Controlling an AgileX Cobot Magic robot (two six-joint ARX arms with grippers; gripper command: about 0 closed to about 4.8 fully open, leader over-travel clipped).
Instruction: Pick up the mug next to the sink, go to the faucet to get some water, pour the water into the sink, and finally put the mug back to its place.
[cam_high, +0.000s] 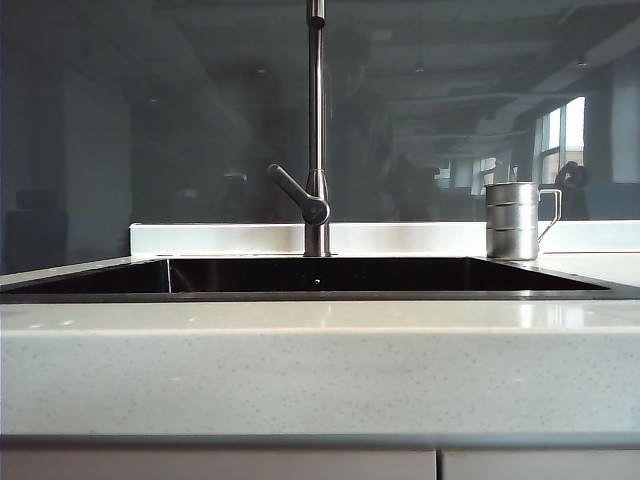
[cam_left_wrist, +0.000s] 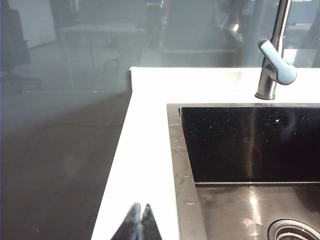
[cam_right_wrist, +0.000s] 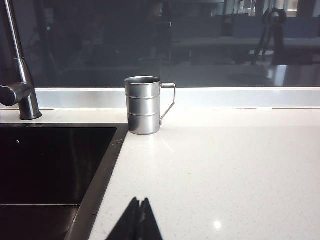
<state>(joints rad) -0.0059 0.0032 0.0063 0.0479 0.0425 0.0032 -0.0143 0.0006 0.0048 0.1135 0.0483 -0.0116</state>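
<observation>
The ringed steel mug (cam_high: 512, 220) stands upright on the pale counter at the sink's back right corner, its wire handle turned away from the basin; the right wrist view shows the mug (cam_right_wrist: 142, 105) too. The tall faucet (cam_high: 316, 130) rises behind the dark sink (cam_high: 320, 294), its lever angled to the left. No water runs. My right gripper (cam_right_wrist: 139, 202) is shut and empty over the counter, well short of the mug. My left gripper (cam_left_wrist: 140, 207) is shut and empty over the counter strip beside the sink (cam_left_wrist: 174, 150), far from the faucet (cam_left_wrist: 274, 60). Neither gripper appears in the exterior view.
A low white backsplash ledge (cam_high: 230, 238) runs behind the counter, with dark reflective glass above it. The counter's end (cam_left_wrist: 120, 150) drops off beside the left gripper. A round drain (cam_left_wrist: 295, 231) sits in the basin floor. Bare counter (cam_right_wrist: 240, 165) stretches beyond the mug's handle side.
</observation>
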